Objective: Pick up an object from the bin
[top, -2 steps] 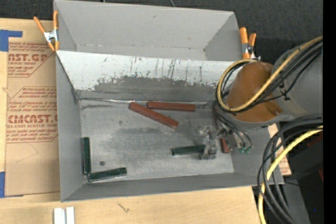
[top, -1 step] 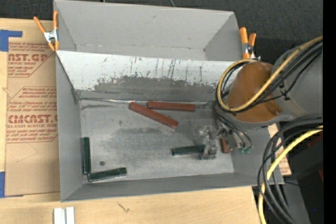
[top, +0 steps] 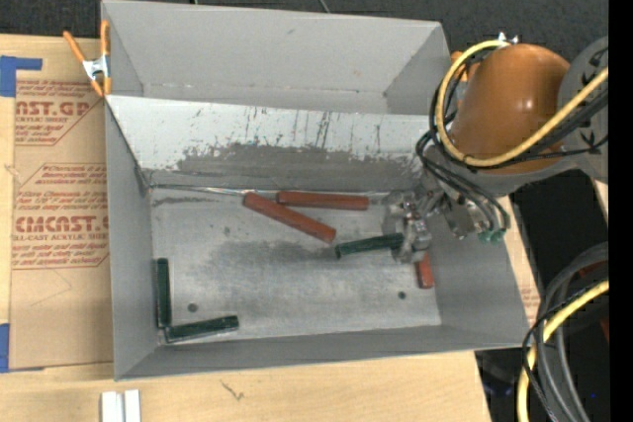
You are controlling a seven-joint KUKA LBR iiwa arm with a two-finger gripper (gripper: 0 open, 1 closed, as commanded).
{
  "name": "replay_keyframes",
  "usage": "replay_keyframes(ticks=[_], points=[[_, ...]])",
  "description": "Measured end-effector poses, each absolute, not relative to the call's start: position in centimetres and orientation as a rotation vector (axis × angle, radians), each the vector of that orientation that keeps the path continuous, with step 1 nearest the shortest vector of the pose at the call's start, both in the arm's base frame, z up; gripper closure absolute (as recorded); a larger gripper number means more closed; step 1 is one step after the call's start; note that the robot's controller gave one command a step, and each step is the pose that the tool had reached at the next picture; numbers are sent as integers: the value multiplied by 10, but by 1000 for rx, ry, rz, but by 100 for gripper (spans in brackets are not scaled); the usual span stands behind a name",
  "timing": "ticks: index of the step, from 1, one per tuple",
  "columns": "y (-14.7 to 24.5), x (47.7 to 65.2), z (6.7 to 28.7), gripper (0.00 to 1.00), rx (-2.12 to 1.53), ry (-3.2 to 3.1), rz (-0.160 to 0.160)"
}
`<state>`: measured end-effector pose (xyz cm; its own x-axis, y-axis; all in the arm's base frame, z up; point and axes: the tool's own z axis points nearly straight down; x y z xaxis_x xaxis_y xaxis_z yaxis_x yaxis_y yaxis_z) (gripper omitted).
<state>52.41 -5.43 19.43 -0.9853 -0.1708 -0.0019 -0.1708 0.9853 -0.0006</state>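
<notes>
Down at the right side of the grey bin (top: 247,64), the gripper (top: 410,234) meets a dark green stick's (top: 368,246) right end, beside a short red piece (top: 424,273); whether it is apart or clamped cannot be told.

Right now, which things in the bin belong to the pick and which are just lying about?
In play: gripper; dark green stick by it; short red piece beside it.
Lying about: two red-brown sticks mid-bin; two green corner sticks, lower left.
</notes>
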Motion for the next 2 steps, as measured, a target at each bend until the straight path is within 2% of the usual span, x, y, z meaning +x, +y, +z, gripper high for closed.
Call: replay_keyframes(ticks=[1, 2], points=[[-54, 524, 194, 100, -269, 3128, -1], [-56, 531, 222, 100, -427, 3115, 1]])
